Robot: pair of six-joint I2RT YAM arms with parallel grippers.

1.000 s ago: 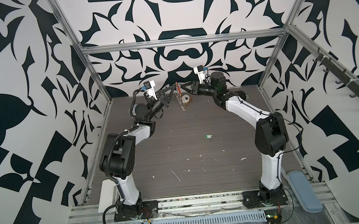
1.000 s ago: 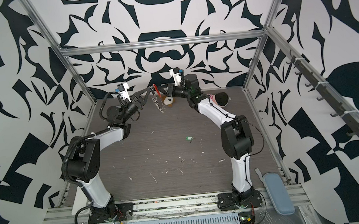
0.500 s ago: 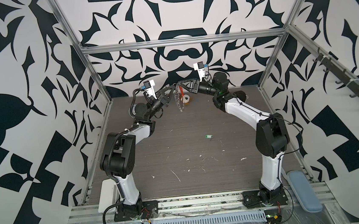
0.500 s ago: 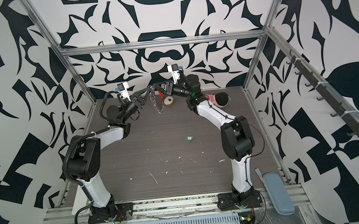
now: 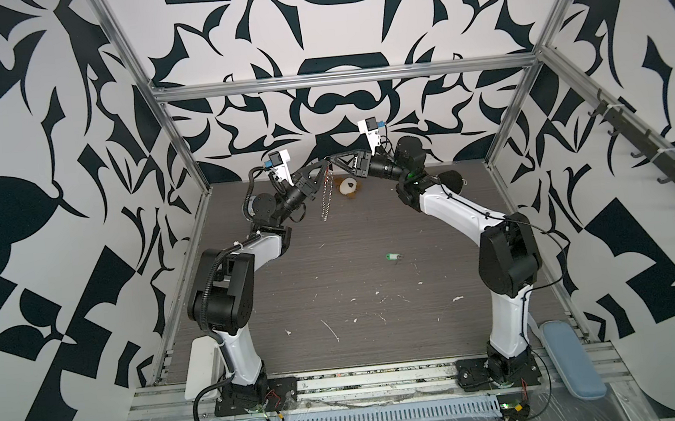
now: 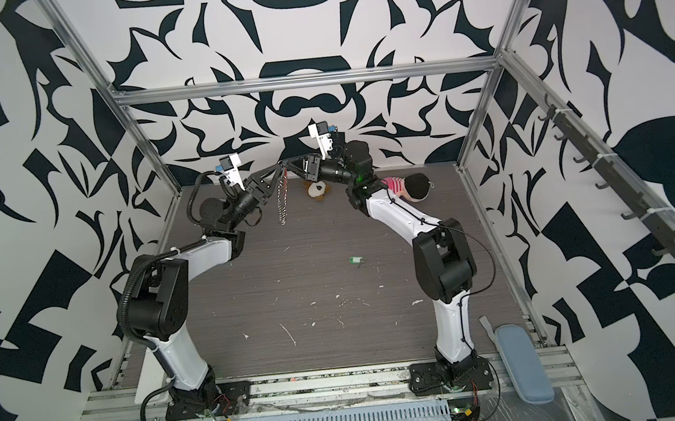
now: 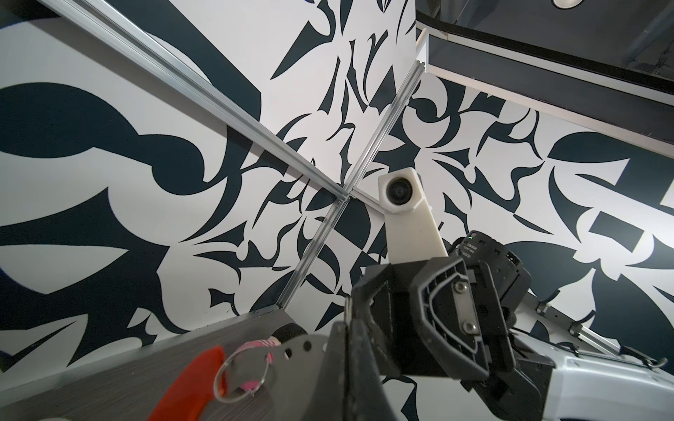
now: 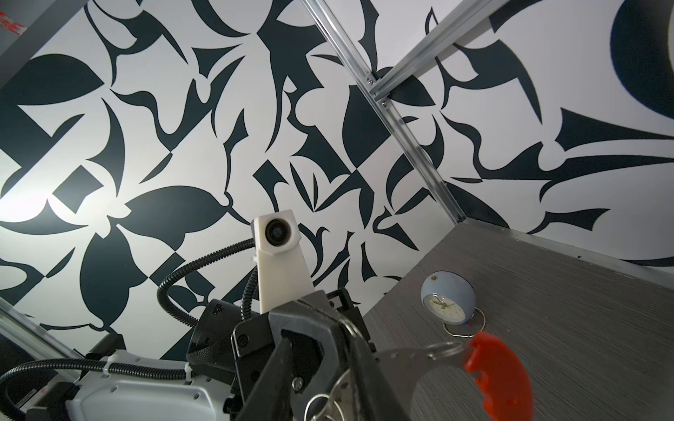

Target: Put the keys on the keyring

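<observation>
Overhead, keys (image 5: 392, 256) lie apart, left fingers (image 5: 315, 168) pinch keyring (image 5: 326, 198), right fingers (image 5: 341, 159) unclear, clock (image 8: 448, 300) only wrist-seen.

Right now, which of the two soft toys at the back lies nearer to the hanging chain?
The small brown-and-white plush, close beside the chain; the pink-striped doll with the dark head lies farther off.

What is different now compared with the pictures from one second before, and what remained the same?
The right gripper moved toward the left gripper, and their tips now meet at the top of the hanging chain of the keyring. Whether it has gripped anything cannot be told. The left gripper stayed shut on the keyring, and the green key tag stayed on the table.
</observation>
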